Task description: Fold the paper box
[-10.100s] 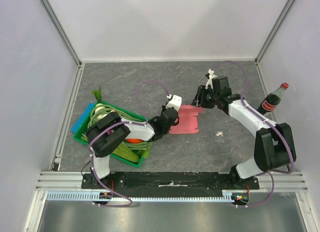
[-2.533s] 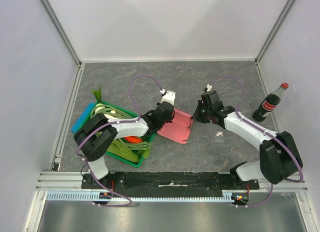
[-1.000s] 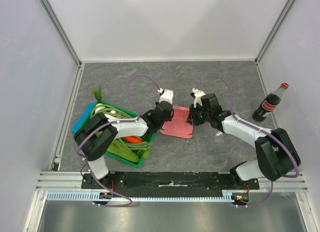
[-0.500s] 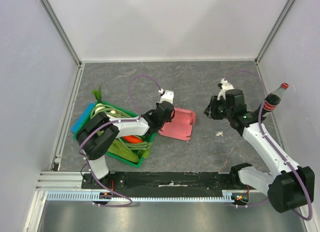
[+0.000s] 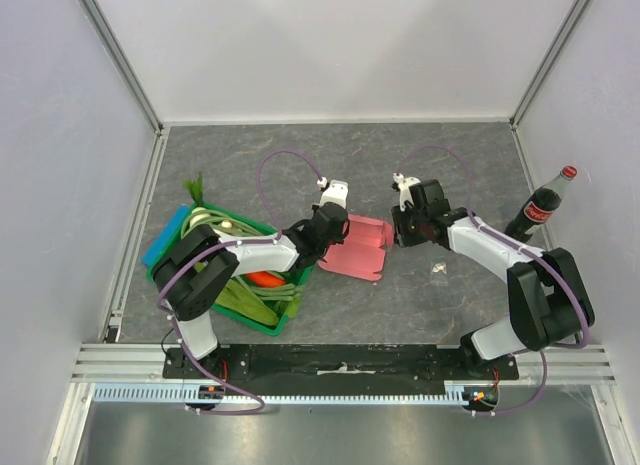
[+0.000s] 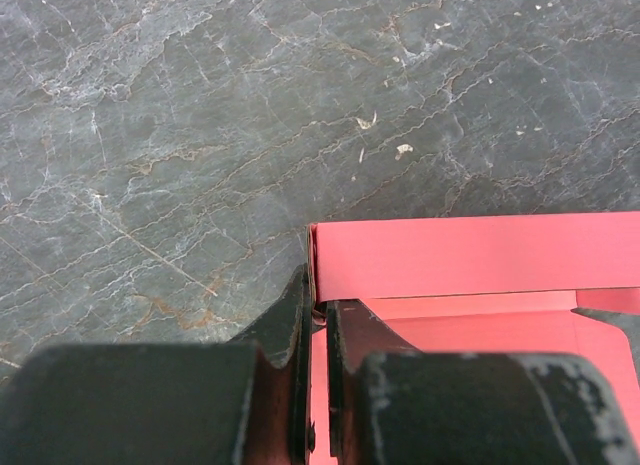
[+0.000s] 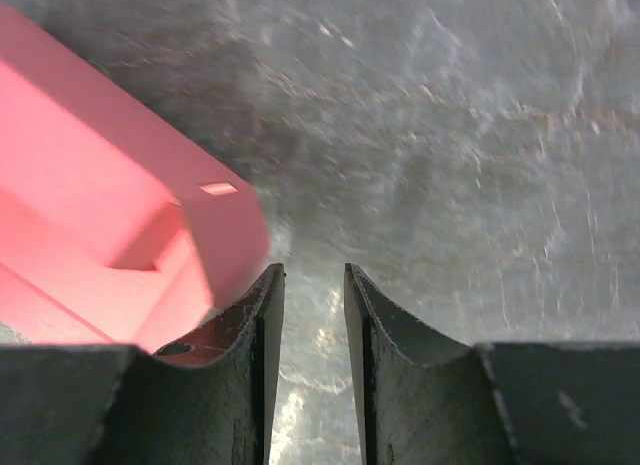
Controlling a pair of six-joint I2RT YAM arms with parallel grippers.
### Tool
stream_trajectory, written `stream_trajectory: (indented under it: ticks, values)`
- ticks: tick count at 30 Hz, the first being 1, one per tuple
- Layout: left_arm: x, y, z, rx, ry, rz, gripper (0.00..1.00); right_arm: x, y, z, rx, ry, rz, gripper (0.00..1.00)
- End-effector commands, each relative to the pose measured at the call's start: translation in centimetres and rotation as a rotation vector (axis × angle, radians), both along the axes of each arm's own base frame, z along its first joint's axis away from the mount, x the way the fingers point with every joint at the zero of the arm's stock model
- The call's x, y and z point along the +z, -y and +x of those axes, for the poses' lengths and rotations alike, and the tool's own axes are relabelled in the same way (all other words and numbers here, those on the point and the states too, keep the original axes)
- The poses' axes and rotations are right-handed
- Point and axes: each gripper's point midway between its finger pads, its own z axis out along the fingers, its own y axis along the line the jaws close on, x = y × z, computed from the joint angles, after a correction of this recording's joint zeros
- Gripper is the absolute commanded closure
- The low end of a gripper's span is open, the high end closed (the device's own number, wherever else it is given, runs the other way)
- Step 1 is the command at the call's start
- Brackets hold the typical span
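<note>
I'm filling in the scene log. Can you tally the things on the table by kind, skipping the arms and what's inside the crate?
paper box: 1
crate: 1
bottle: 1
blue pad: 1
white scrap: 1
total: 5

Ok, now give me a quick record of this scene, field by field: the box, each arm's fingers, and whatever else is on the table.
paper box: pink, partly folded, flaps raised, lying mid-table
left fingers: shut on the box's left edge
right fingers: apart, nothing between them, close beside the box's right end
crate: green, vegetables inside, left of the box
bottle: upright, far right
fold state: unfinished
</note>
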Motion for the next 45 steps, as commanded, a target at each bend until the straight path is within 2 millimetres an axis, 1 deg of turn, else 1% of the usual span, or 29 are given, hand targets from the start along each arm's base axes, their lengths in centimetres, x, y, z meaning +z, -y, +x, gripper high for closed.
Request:
stream_trajectory:
  ticks: [1, 3, 4, 5, 9, 10, 15, 17, 19, 20, 22, 23, 25, 26, 28, 29, 31, 32, 36, 37, 38, 40, 41, 43, 44, 45]
  values:
    - [1.4, 0.6, 1.2, 0.006, 0.065, -0.02, 0.98, 2.3, -3.3, 2.8, 0.137, 0.172, 0.018, 0.62]
    - [1.5, 0.6, 1.2, 0.004, 0.072, -0.017, 0.98, 1.7, -4.1, 2.5, 0.166, 0.167, 0.025, 0.62]
    - [1.6, 0.7, 1.2, -0.001, 0.07, -0.021, 0.98, 1.9, -4.3, 2.8, 0.17, 0.192, 0.028, 0.62]
    - [1.6, 0.7, 1.2, -0.003, 0.071, -0.021, 0.98, 1.8, -4.5, 2.7, 0.18, 0.196, 0.036, 0.62]
    - [1.7, 1.0, 1.2, -0.012, 0.07, -0.028, 0.98, 2.3, -6.5, 1.9, 0.244, 0.216, 0.096, 0.62]
    - [1.6, 1.1, 1.1, -0.018, 0.068, -0.03, 0.98, 2.8, -6.7, 2.1, 0.245, 0.24, 0.105, 0.62]
    - [1.7, 1.1, 1.0, -0.022, 0.063, -0.04, 0.98, 2.7, -7.0, 2.3, 0.236, 0.262, 0.106, 0.6]
    - [1.9, 1.0, 0.9, -0.021, 0.064, -0.04, 0.98, 2.6, -7.3, 1.8, 0.247, 0.27, 0.131, 0.6]
    - [2.0, 1.0, 0.9, -0.019, 0.059, -0.044, 0.98, 3.6, -7.8, 1.8, 0.251, 0.312, 0.18, 0.59]
    - [1.9, 0.9, 0.7, -0.013, 0.049, -0.042, 0.98, 3.1, -7.7, 1.3, 0.245, 0.309, 0.189, 0.59]
    - [1.9, 0.9, 0.6, 0.0, 0.033, -0.051, 0.98, 4.1, -8.1, 1.3, 0.247, 0.348, 0.223, 0.59]
    - [1.8, 0.8, 0.5, 0.002, 0.028, -0.053, 0.98, 3.8, -7.8, 1.2, 0.233, 0.349, 0.22, 0.59]
    - [1.6, 0.4, 0.5, 0.026, 0.03, -0.053, 0.98, 4.0, -7.6, 1.2, 0.218, 0.361, 0.223, 0.58]
    - [1.5, 0.3, 0.6, 0.033, 0.033, -0.051, 0.98, 3.5, -7.5, 1.0, 0.21, 0.353, 0.221, 0.58]
    - [1.4, 0.0, 0.9, 0.048, 0.052, -0.05, 0.98, 3.6, -7.6, 1.0, 0.207, 0.362, 0.235, 0.58]
    - [1.3, 0.1, 0.9, 0.043, 0.059, -0.052, 0.98, 3.1, -7.5, 0.4, 0.203, 0.352, 0.245, 0.58]
    - [1.6, 0.3, 1.0, 0.038, 0.07, -0.067, 0.98, 3.8, -7.7, 0.6, 0.195, 0.41, 0.277, 0.57]
    - [1.6, 0.4, 1.0, 0.036, 0.068, -0.069, 0.98, 3.5, -7.6, 0.3, 0.196, 0.412, 0.272, 0.57]
    - [1.6, 0.7, 1.0, 0.023, 0.067, -0.076, 0.98, 3.2, -6.1, 1.7, 0.126, 0.454, 0.2, 0.58]
    - [1.4, 0.6, 1.0, 0.026, 0.066, -0.074, 0.98, 3.4, -6.2, 1.8, 0.123, 0.462, 0.202, 0.58]
    - [1.4, 0.6, 1.0, 0.026, 0.068, -0.072, 0.98, 4.0, -6.4, 2.1, 0.119, 0.495, 0.218, 0.58]
    - [1.1, 0.4, 0.9, 0.023, 0.081, -0.071, 0.98, 4.0, -6.3, 2.2, 0.101, 0.515, 0.232, 0.58]
    - [1.1, 0.3, 1.0, 0.027, 0.088, -0.069, 0.98, 4.4, -6.4, 2.5, 0.096, 0.538, 0.235, 0.58]
    - [1.0, 0.3, 1.0, 0.017, 0.111, -0.066, 0.98, 3.9, -5.7, 2.9, 0.061, 0.551, 0.2, 0.59]
    - [1.0, 0.3, 1.1, 0.018, 0.126, -0.062, 0.98, 4.3, -5.7, 3.1, 0.053, 0.572, 0.203, 0.59]
    - [0.6, 0.1, 1.0, 0.01, 0.136, -0.035, 0.98, 4.3, -5.6, 3.3, 0.043, 0.58, 0.202, 0.58]
